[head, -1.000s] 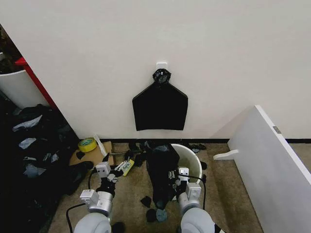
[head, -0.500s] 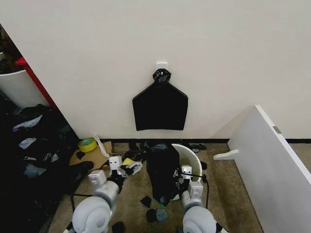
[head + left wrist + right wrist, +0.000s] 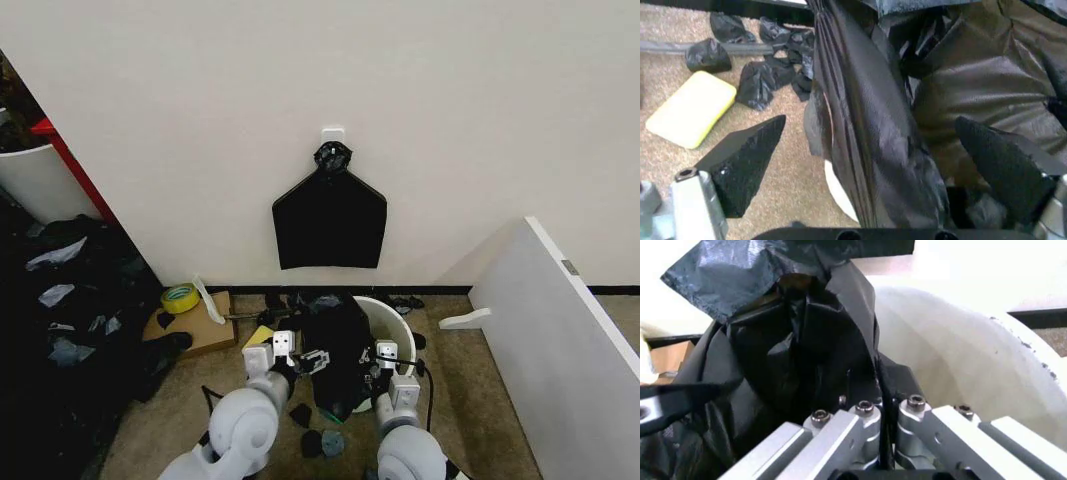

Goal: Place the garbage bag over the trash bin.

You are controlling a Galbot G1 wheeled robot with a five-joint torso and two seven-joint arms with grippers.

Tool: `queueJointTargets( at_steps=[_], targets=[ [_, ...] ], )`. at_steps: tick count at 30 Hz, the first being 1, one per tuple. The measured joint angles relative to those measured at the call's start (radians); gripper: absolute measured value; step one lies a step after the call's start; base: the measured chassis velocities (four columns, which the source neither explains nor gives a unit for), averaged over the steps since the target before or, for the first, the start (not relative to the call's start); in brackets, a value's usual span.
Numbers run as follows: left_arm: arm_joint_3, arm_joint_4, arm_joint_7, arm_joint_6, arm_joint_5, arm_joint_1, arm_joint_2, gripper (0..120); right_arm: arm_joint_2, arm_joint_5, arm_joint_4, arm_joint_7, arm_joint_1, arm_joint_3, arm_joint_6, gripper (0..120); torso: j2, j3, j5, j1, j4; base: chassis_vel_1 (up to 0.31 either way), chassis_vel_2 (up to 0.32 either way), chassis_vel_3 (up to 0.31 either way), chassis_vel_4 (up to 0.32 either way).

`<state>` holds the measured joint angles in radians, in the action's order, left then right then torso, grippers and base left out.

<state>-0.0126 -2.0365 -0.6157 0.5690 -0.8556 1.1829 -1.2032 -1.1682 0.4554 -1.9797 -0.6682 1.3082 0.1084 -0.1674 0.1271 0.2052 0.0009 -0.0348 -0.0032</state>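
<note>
The right end effector (image 3: 870,390) is clamped on the crinkled glossy black garbage bag (image 3: 335,350), draped over the round white plastic trash bin (image 3: 398,330). The left end effector (image 3: 873,165) sits spread wide around a fold of it.

Head view high, looking down; both wrist views close on garbage bag (image 3: 335,350).

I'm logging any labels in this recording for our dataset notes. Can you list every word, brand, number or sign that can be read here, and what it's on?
None can be read.
The garbage bag, the trash bin and the yellow tape roll show no print.
The left gripper and right gripper bear no readable marking.
The small tag on the white board is too small to read.
</note>
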Motion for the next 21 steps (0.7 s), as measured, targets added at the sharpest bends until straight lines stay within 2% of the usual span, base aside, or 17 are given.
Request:
queueJointTargets(
  at_steps=[5, 10, 14, 16, 18, 21],
  targets=[
    [-0.024, 0.071, -0.044, 0.023, 0.012, -0.076, -0.039, 100, -0.004, -0.005, 0.006, 0.008, 0.001, 0.001, 0.003, 0, 0.000, 0.000, -0.0002, 0.000, 0.0000, 0.000, 0.000, 0.000, 0.000],
    [-0.036, 0.114, -0.053, 0.037, 0.028, -0.110, -0.060, 94, -0.005, -0.006, 0.006, 0.012, -0.001, 0.003, 0.003, 0, 0.000, 0.000, -0.0001, 0.000, -0.0001, 0.000, 0.000, 0.000, 0.000],
    [-0.050, 0.141, -0.051, 0.047, 0.034, -0.127, -0.068, 79, -0.005, -0.008, 0.009, 0.015, -0.003, 0.002, 0.003, 0, 0.000, 0.000, -0.0001, 0.000, 0.0000, 0.000, 0.000, 0.000, 0.000],
    [-0.050, 0.141, -0.051, 0.047, 0.034, -0.127, -0.068, 79, -0.005, -0.008, 0.009, 0.015, -0.003, 0.002, 0.003, 0, 0.000, 0.000, -0.0001, 0.000, 0.0000, 0.000, 0.000, 0.000, 0.000],
    [-0.055, 0.155, -0.049, 0.050, 0.035, -0.136, -0.075, 64, -0.005, -0.011, 0.011, 0.018, -0.004, 0.001, 0.003, 0, 0.000, 0.000, -0.0001, 0.000, 0.0000, 0.000, 0.000, 0.000, 0.000],
    [-0.057, 0.160, -0.050, 0.067, 0.034, -0.138, -0.080, 52, -0.004, -0.015, 0.012, 0.021, -0.004, -0.001, 0.003, 0, 0.000, 0.000, -0.0001, 0.000, 0.0000, 0.000, 0.000, 0.000, 0.000]
  ],
)
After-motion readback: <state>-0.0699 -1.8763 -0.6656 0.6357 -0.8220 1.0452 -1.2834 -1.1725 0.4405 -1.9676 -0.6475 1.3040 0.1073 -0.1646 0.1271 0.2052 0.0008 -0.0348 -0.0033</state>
